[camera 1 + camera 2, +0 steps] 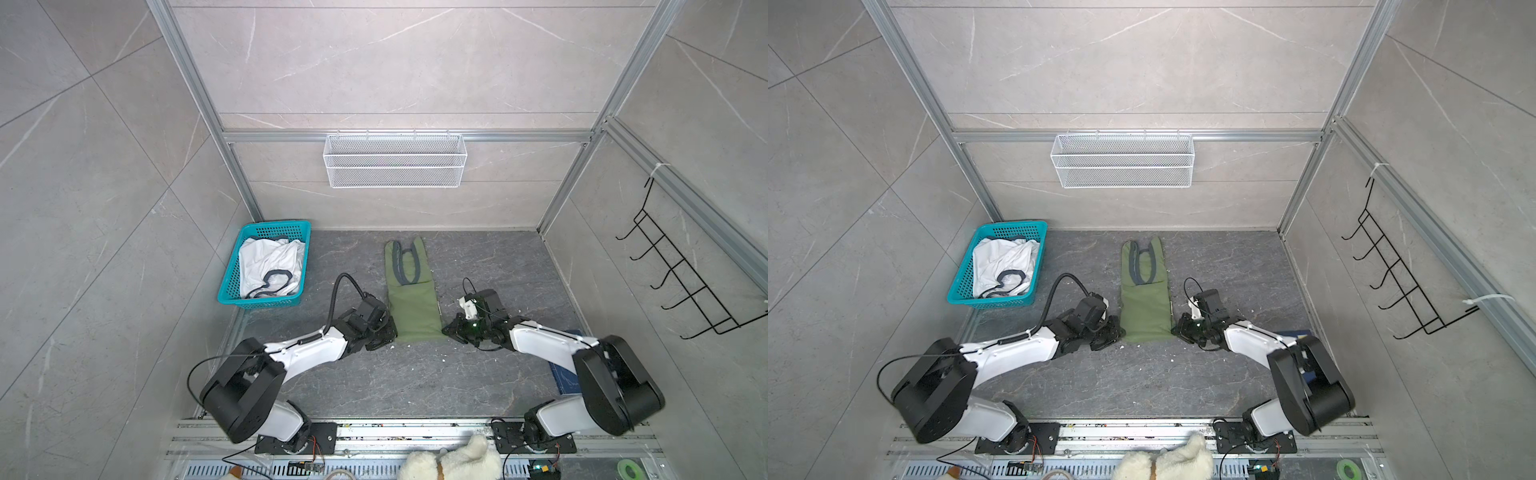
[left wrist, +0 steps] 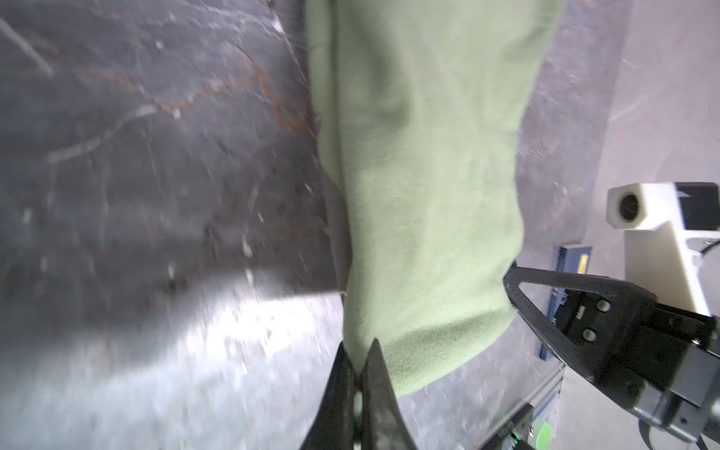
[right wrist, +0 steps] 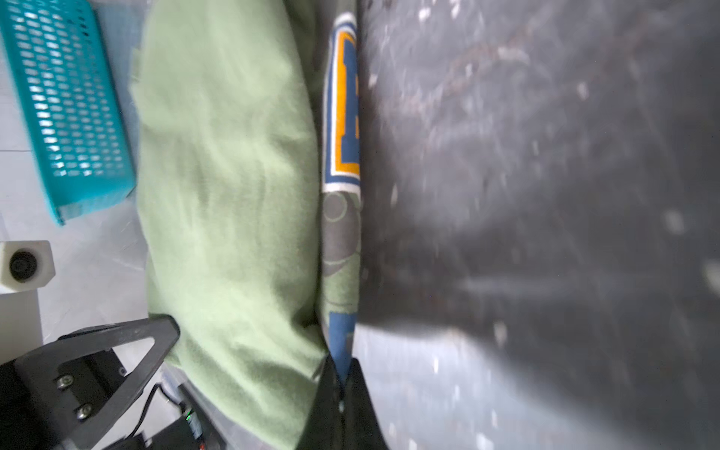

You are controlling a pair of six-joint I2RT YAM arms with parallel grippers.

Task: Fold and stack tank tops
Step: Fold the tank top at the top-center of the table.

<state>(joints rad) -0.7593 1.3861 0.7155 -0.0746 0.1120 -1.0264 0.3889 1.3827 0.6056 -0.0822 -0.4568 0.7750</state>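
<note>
Dark grey stone tabletop (image 1: 415,382), pale tiled walls (image 1: 395,62) around it. Just below frame centre the left gripper (image 1: 391,332) and right gripper (image 1: 448,330) are each pinched tight on a bottom corner of the green tank top (image 1: 413,307), a narrow folded strip lying flat and running up the frame. Further back, centre left, the white tank top (image 1: 270,262) sits crumpled in a teal basket (image 1: 230,274).

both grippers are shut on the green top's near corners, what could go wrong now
The left gripper and right gripper each bite only the hem edge of the olive tank top; it may slip when lifted.
The top lies in folded layers, with the badge print underneath; a grip on only some layers could let the fold open.
</note>
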